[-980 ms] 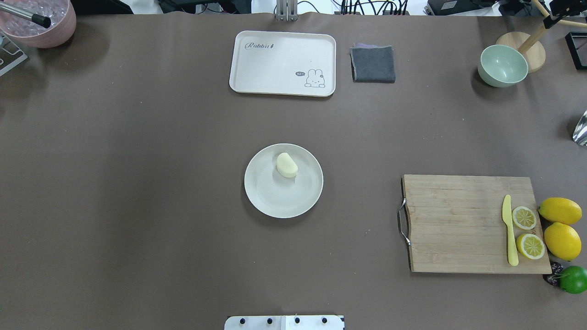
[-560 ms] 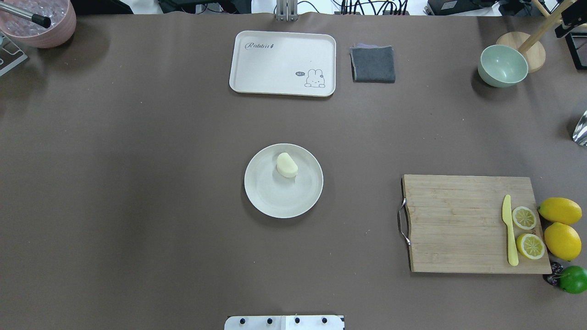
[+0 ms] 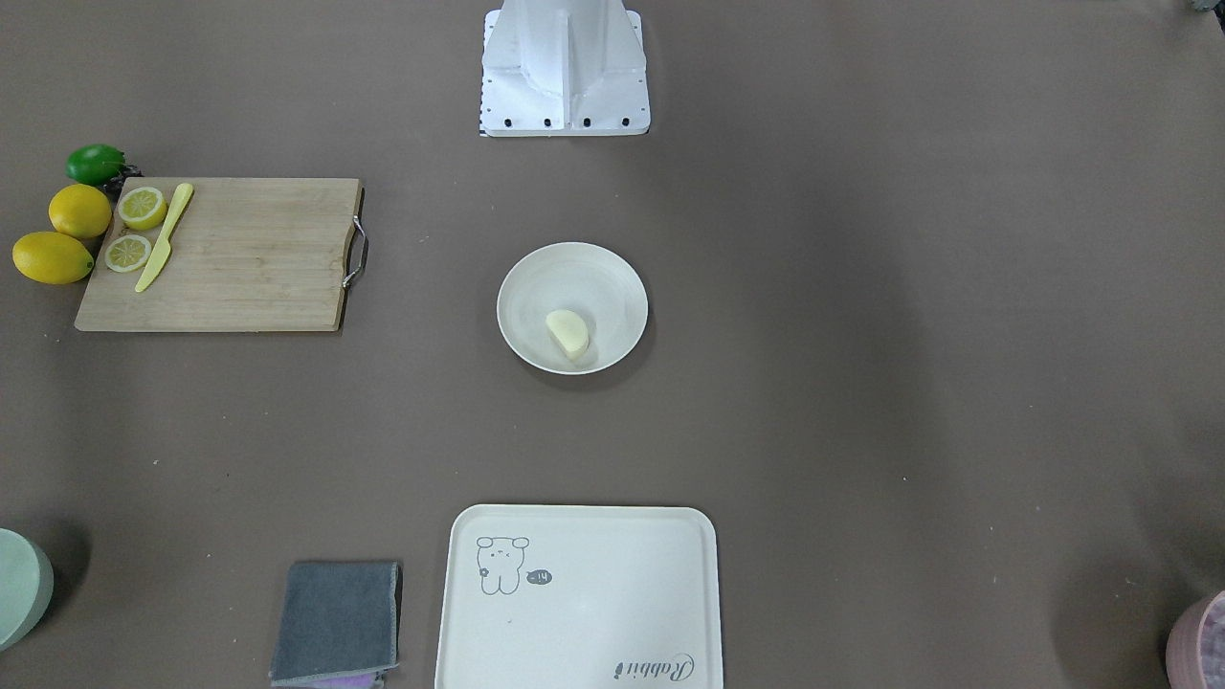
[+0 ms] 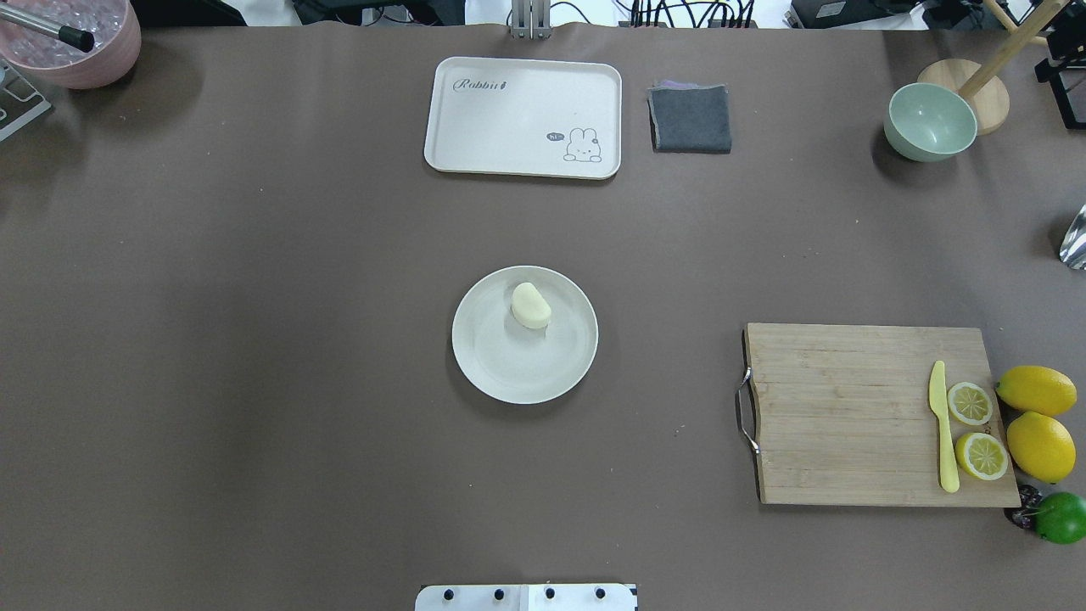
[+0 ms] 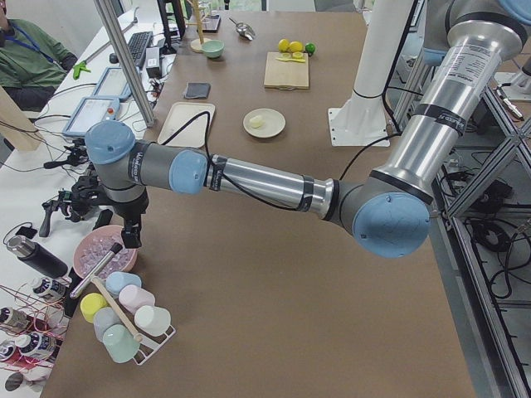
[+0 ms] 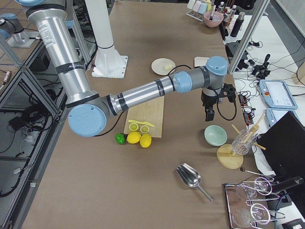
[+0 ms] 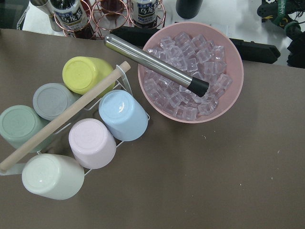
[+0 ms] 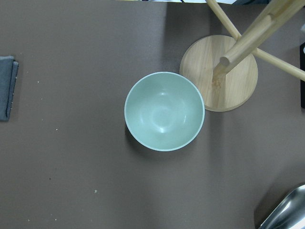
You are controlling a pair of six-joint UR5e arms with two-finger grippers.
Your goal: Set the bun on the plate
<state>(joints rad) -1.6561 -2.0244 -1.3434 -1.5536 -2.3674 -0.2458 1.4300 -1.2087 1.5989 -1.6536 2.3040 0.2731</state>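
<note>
The brown bench (image 4: 254, 339) carries the round plate (image 4: 496, 373) at its middle, my left pincer (image 5: 131, 238) hangs near the pink ice bowl (image 7: 237, 76) and my right pincer (image 6: 208, 114) over the green bowl (image 8: 164, 110), whether they are apart or together I cannot tell, and the small bun (image 4: 531, 306) lies on the plate's far half.

The brown surface (image 4: 254, 339) carried a plate (image 4: 488, 373) at its middle, a tray (image 4: 509, 119) and grey cloth (image 4: 690, 119) at the far edge, a green bowl (image 4: 930, 121) far right, a board (image 4: 848, 416) near right with two lemons (image 4: 1035, 389) and a lime (image 4: 1060, 517) beside it, and a pink bowl (image 4: 119, 59) far left
</note>
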